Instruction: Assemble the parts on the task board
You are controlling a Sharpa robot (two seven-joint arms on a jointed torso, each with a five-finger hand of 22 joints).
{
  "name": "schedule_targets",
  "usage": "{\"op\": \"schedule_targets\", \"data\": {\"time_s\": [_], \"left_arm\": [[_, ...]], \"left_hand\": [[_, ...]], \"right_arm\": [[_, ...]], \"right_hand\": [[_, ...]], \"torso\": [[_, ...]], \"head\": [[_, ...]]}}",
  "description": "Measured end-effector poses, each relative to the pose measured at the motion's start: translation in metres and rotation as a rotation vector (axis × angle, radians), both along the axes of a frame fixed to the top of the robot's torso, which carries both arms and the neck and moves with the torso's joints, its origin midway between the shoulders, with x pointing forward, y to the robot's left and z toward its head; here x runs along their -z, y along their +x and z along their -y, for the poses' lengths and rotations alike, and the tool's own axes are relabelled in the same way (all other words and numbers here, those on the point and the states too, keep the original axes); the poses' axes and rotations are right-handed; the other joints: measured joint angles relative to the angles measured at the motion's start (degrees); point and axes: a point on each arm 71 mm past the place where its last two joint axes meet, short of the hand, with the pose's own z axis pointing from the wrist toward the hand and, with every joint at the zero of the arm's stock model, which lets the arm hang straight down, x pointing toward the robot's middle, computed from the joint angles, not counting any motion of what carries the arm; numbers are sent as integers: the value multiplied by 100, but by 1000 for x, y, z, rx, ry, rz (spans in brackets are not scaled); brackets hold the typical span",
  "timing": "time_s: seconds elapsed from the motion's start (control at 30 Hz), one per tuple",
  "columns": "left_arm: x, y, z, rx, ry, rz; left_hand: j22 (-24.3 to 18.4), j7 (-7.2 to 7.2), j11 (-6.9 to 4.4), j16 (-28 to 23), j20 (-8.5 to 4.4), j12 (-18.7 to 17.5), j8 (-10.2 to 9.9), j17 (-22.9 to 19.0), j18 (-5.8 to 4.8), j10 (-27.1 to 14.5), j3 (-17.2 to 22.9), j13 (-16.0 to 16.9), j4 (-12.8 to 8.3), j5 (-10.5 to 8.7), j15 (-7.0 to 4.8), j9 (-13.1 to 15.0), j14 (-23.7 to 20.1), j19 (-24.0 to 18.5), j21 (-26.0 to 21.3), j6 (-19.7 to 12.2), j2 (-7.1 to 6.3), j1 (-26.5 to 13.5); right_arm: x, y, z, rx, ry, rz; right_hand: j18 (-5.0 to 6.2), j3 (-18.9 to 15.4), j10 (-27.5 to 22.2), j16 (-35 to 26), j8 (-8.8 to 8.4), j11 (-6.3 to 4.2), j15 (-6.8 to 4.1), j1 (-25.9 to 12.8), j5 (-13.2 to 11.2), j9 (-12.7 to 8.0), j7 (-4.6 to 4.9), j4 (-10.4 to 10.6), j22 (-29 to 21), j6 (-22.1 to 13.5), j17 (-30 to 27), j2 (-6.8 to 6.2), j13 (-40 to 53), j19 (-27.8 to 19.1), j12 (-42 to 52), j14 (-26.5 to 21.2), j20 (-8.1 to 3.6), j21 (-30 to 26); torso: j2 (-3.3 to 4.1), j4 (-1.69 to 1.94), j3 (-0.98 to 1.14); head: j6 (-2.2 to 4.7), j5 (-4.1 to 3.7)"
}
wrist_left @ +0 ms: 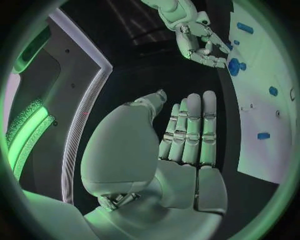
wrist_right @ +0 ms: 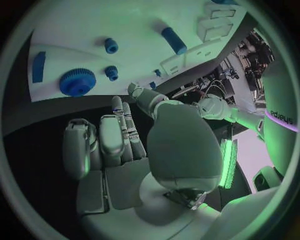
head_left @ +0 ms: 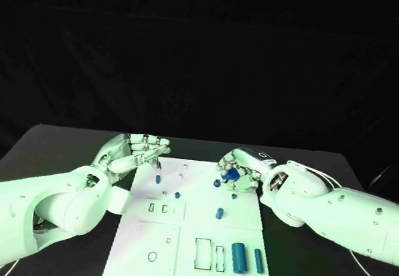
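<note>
Two blue cylinders [head_left: 245, 258] near board's [head_left: 136, 266] front edge.

White task board [head_left: 138, 252] flat mid-table, small blue parts [head_left: 238, 257] scattered on it

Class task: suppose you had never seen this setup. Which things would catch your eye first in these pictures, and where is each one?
First, the two silver hands at the far end of the white task board: the left hand at its left edge, the right hand at its right edge above a blue gear. Next, small blue parts dot the board, the largest being a blue cylinder near its front right corner.
</note>
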Motion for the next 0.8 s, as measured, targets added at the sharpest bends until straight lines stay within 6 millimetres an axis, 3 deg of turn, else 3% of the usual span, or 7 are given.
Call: {"op": "schedule_targets", "data": {"time_s": [0.07,0.2,0.5,0.8], "left_arm": [[-1,-2,0,9,3,1],[-3,-3,1,20,6,5],[-5,-4,0,30,13,9],[-5,-3,-2,29,17,9]], "left_hand": [[199,0,0,60,-48,0,0,18,-1,0,32,10,-32,0,-23,12,23,79,185,0,-14,-14],[504,0,0,106,-37,0,0,30,-1,0,31,18,-31,0,-32,25,32,247,436,0,-14,-14],[615,-21,0,109,-38,0,0,30,-1,0,47,23,-47,0,-32,30,32,288,523,-22,8,-37],[632,-21,0,109,-38,0,0,29,-1,0,62,22,-62,0,-31,37,32,288,546,-21,8,-37]], "right_arm": [[0,0,-3,-5,-23,10],[1,0,-6,-7,-58,22],[3,2,-6,9,-122,37],[3,4,-6,28,-156,56]], "right_hand": [[-88,0,-31,120,0,10,0,0,0,18,0,0,14,0,110,0,0,19,0,0,-5,66],[-89,-16,-41,226,0,0,0,0,0,32,0,16,14,0,206,0,0,58,0,0,18,118],[-89,-24,-81,315,0,1,1,0,0,62,0,55,14,0,276,1,-1,93,0,-1,22,143],[-89,16,-82,362,0,0,1,23,0,87,-19,95,13,18,304,24,5,97,0,-1,18,179]], "torso": [[36,10,0],[95,35,-9],[165,68,-18],[182,71,-17]], "head": [[5,-7],[11,-25],[14,-42],[13,-47]]}}
